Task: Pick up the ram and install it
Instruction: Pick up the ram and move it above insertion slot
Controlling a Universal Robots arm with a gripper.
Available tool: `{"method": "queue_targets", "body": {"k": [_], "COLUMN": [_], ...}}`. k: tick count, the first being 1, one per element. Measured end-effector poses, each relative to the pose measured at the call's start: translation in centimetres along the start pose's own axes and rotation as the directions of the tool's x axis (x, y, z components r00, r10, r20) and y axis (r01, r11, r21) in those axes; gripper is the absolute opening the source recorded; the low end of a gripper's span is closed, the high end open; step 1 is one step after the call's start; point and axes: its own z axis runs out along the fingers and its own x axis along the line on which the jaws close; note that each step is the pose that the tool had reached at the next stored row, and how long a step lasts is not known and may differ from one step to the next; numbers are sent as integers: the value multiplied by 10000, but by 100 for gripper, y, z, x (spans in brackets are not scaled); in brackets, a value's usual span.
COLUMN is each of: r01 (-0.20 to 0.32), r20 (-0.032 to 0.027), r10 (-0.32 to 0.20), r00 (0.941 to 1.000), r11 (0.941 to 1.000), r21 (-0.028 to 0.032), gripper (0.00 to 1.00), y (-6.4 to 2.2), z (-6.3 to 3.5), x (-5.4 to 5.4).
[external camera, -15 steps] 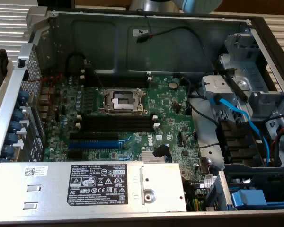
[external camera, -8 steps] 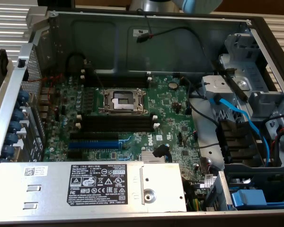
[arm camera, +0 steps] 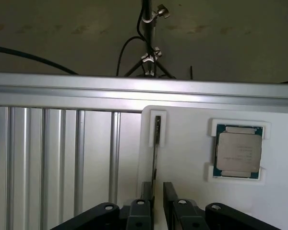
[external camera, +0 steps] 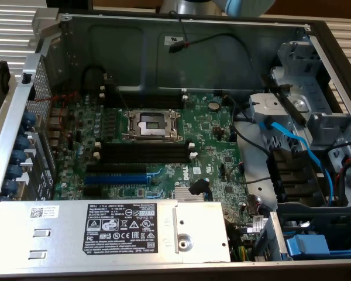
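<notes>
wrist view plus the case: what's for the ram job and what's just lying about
For the job:
ram, edge-on in the white tray
hand, open at its near end
memory slots on the motherboard

Lying about:
processor in the same tray
tripod
blue cables
power supply

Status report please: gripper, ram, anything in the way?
Gripper open, straddling ram. Ram on edge in white holder, not lifted. CPU sits apart; nothing blocking.

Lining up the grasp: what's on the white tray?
The ram stands on edge in a white clip; a processor lies beside it. Its near end is hidden behind the gripper.
</notes>
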Motion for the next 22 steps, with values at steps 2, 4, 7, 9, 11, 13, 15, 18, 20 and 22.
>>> {"method": "queue_targets", "body": {"k": [2,4,7,9,11,13,15,18,20,22], "r01": [0,0,0,1,0,2,4,4,8,16], "r20": [0,0,0,-4,-12,-39,-56,-62,-69,-84], "r10": [0,0,0,-1,0,-2,-5,-5,-9,-19], "r00": [10000,10000,10000,10000,10000,10000,10000,10000,10000,10000], "r11": [10000,10000,10000,10000,10000,10000,10000,10000,9999,9994], "r21": [0,1,0,2,4,-3,-40,-100,-145,-334], "gripper": [24,24,24,24,24,24,24,24,24,24], "y": [0,0,0,0,1,3,4,6,7,8], "z": [0,0,0,5,19,37,60,95,114,122], "x": [0,0,0,0,0,0,-1,-4,-4,-3]}}
